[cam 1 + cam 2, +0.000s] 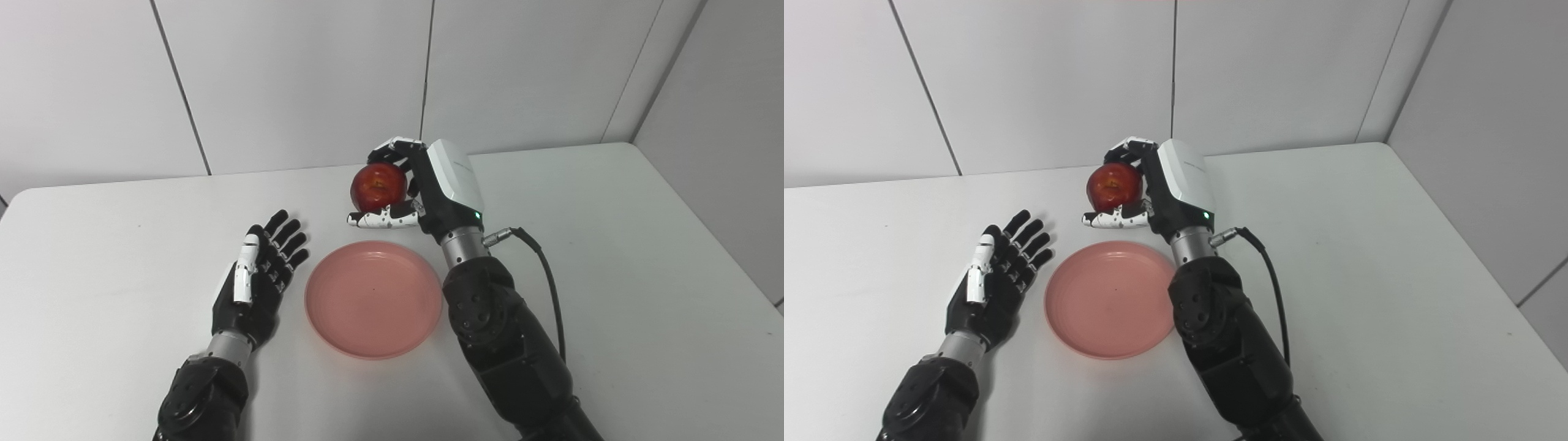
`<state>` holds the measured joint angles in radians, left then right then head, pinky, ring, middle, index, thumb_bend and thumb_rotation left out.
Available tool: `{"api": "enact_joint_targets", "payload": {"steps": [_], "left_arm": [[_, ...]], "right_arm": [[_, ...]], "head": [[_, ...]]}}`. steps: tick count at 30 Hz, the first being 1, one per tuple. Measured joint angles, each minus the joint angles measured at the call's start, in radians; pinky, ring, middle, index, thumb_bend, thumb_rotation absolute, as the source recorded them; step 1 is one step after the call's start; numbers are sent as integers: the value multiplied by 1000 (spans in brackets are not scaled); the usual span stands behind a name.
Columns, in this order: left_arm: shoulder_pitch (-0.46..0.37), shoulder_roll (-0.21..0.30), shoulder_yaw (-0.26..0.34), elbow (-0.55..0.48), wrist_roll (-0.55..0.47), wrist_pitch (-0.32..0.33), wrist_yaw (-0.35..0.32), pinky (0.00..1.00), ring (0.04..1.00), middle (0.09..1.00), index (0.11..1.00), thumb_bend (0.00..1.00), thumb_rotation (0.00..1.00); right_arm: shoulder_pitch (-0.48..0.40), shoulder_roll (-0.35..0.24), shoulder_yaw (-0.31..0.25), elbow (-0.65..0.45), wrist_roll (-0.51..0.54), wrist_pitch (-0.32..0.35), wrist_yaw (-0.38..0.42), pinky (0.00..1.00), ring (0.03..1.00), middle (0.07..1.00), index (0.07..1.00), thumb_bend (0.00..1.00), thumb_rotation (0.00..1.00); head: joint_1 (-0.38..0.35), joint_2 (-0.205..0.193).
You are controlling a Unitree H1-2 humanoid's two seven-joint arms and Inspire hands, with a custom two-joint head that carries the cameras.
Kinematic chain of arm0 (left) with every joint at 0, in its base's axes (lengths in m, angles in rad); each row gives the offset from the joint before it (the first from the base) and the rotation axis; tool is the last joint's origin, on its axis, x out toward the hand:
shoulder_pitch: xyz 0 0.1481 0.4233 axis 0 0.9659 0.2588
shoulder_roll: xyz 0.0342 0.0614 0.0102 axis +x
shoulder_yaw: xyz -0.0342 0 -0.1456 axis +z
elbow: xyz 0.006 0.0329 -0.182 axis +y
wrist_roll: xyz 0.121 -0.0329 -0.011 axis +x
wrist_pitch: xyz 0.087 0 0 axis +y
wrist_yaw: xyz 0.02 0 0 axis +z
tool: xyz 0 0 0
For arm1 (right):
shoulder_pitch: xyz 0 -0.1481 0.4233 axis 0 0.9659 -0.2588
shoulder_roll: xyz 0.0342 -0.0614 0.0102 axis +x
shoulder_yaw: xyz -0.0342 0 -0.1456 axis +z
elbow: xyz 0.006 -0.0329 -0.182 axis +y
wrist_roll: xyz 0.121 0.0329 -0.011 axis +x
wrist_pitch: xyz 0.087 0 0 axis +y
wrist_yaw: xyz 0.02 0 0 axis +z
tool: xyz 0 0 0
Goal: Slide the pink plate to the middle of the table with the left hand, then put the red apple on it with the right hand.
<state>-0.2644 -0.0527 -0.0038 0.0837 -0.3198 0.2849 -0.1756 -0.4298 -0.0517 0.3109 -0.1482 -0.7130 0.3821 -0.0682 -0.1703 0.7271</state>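
Observation:
The pink plate [373, 298] lies flat and empty on the white table, near its middle. My right hand [422, 187] is shut on the red apple [378, 186] and holds it just beyond the plate's far rim; whether it is lifted off the table or resting on it I cannot tell. Fingers curl over the apple's top and the thumb sits under it. My left hand [260, 275] is open and empty, fingers spread, resting just left of the plate without touching it. The same scene shows in the right eye view: plate [1111, 299], apple [1115, 185].
The white table [643, 275] ends at a white panelled wall behind and on the right. A black cable [548, 275] runs from my right wrist along the forearm, which lies along the plate's right rim.

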Motion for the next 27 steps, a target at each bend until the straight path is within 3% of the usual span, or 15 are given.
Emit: {"api": "enact_joint_targets", "payload": {"steps": [12, 27], "left_arm": [[-2, -24, 12, 0, 1, 0, 32, 883, 890, 893, 869, 370, 1000], [-3, -30, 17, 0, 8, 0, 42, 881, 904, 905, 882, 373, 1000]], "right_arm": [[56, 21, 68, 2, 22, -49, 21, 258, 339, 439, 485, 519, 133], [132, 17, 80, 5, 56, -94, 57, 266, 345, 444, 486, 516, 127]], "head": [[74, 6], [110, 11]]}}
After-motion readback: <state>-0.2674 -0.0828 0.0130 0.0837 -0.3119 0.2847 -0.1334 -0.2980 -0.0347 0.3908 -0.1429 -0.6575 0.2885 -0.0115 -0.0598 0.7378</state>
